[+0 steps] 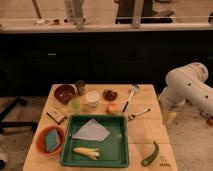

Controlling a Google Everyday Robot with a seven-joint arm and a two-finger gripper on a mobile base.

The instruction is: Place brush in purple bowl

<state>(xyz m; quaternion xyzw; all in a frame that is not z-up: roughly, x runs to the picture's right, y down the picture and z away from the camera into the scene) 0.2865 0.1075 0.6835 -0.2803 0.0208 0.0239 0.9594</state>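
Note:
The brush (129, 98) lies on the wooden table (145, 135) at the back right, its whitish head toward the far edge and its dark handle pointing toward me. The purple bowl (64, 93) stands at the table's back left and looks empty. My white arm (187, 85) bends in from the right. The gripper (169, 116) hangs well above table height beside the table's right edge, well to the right of the brush and far from the bowl. It holds nothing that I can see.
Between bowl and brush stand a dark cup (80, 86), a white cup (92, 98), a green cup (75, 105) and a dish of dark red bits (110, 94). A pale fork-like utensil (138, 113) lies near the brush. In front are a green tray (116, 150), an orange bowl (50, 140) and a green vegetable (150, 155).

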